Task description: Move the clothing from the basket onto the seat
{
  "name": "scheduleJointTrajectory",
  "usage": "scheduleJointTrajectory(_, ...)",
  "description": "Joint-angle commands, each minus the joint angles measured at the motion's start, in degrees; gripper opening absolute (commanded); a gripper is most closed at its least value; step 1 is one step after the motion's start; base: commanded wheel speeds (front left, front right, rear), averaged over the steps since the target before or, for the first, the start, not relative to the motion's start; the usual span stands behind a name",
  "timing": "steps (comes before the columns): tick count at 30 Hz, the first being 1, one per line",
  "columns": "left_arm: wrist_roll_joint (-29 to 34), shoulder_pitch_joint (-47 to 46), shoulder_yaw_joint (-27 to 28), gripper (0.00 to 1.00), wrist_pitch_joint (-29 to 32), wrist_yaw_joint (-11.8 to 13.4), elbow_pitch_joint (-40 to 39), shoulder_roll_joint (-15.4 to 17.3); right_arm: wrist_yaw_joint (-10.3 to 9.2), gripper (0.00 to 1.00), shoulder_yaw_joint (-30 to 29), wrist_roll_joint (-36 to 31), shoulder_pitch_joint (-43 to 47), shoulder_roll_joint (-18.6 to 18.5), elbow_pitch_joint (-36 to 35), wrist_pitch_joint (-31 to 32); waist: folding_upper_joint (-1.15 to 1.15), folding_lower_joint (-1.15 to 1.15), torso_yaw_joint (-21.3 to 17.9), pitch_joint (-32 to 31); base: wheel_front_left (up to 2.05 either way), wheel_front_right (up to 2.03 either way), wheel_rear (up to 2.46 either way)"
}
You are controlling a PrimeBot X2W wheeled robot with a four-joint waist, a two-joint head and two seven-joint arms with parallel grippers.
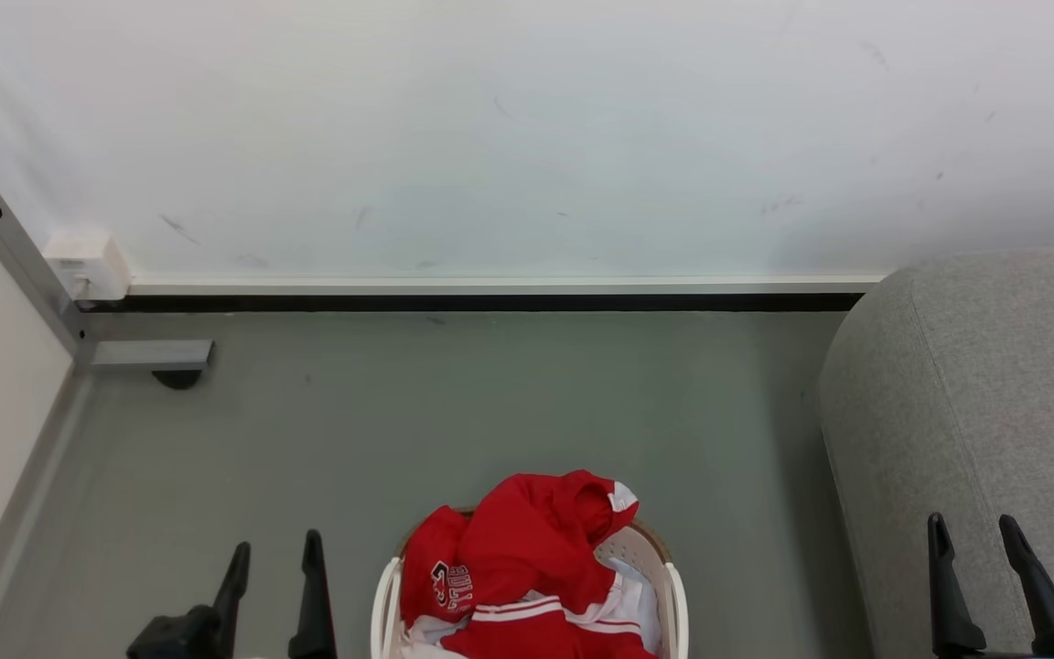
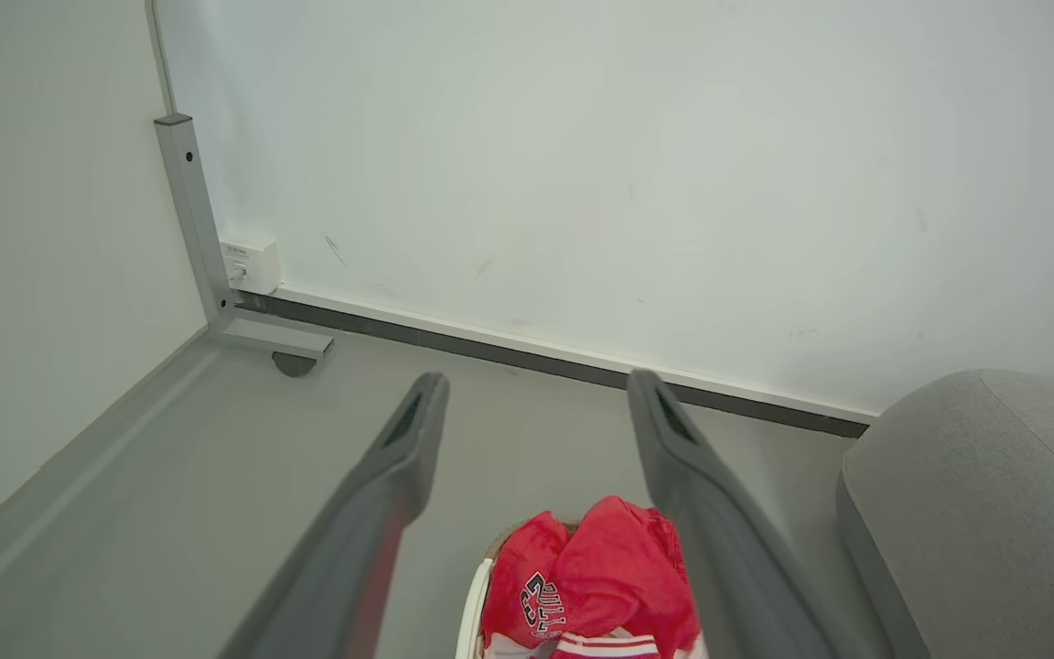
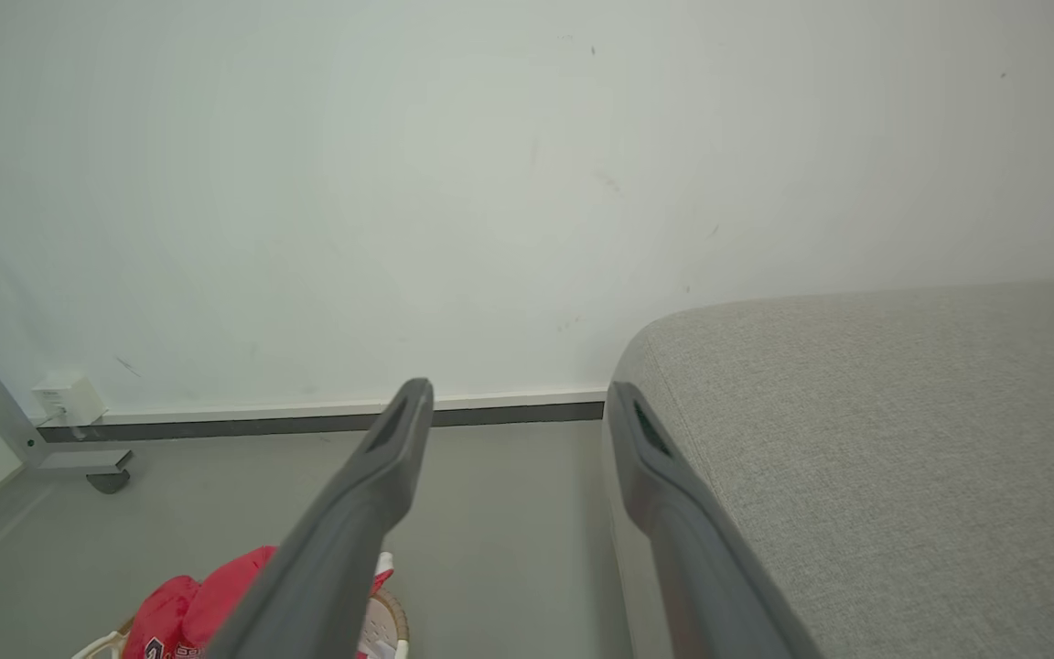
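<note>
Finding: the task is judged to be at its opening step. The red clothing lies heaped in the basket on the floor, and none rests on the visible part of the seat, which stands to the basket's right with a strip of floor between. The left fingers and right fingers are spread wide and hold nothing. The next move likely calls for lowering one pair into the heap and closing on a firm fold.

Only legible text: "BULL…" in white-and-black letters on the red clothing, lower centre of the head view, turned sideways. The remaining letters are lost in folds.
</note>
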Motion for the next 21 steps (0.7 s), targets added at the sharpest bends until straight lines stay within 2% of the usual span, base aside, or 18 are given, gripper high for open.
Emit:
scheduleJointTrajectory(1, 1.6, 0.5, -0.3, 1.0, -0.6, -0.3, -0.2, 0.6, -0.09, 1.0, -0.3, -1.4, 0.3, -0.1, 0.1, -0.5, 0.0, 0.0, 0.0, 0.0, 0.0, 0.0, 0.0)
scheduleJointTrajectory(21, 9.7, 2.0, -0.4, 1.0, -2.7, -2.0, 0.4, 0.2, -0.11, 1.0, 0.2, -7.7, 0.3, -0.1, 0.8, -2.7, 0.0, 0.0, 0.6, 0.0, 0.0, 0.0, 0.0)
